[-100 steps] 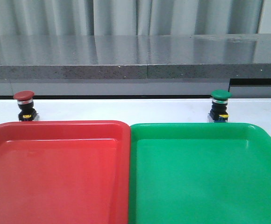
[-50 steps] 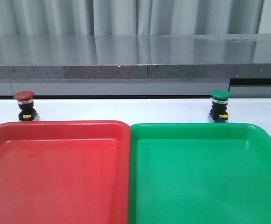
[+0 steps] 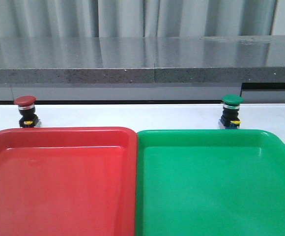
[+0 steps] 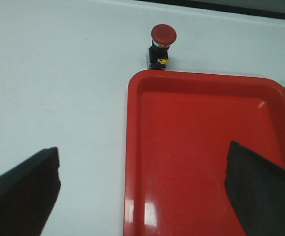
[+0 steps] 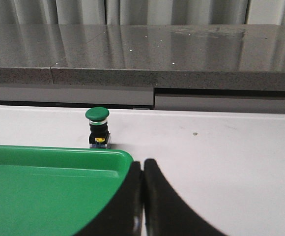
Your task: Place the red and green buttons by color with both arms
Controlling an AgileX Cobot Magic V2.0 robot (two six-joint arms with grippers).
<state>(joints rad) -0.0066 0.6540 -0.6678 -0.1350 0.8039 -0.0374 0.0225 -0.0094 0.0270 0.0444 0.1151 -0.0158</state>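
The red button [image 3: 25, 109] stands upright on the white table just behind the far left corner of the red tray [image 3: 59, 182]. The green button [image 3: 231, 109] stands upright just behind the green tray [image 3: 216, 187], towards its right. Neither arm shows in the front view. In the left wrist view my left gripper [image 4: 142, 189] is open and empty, above the red tray's left rim [image 4: 131, 162], with the red button [image 4: 162, 45] well ahead of it. In the right wrist view my right gripper [image 5: 143, 169] is shut and empty, by the green tray's far corner [image 5: 125, 157]; the green button [image 5: 98, 127] stands ahead of it.
The two trays lie side by side and fill the near half of the table. A grey stone ledge [image 3: 142, 64] runs along the back behind the buttons. A strip of white table [image 3: 132, 115] lies between the trays and the ledge.
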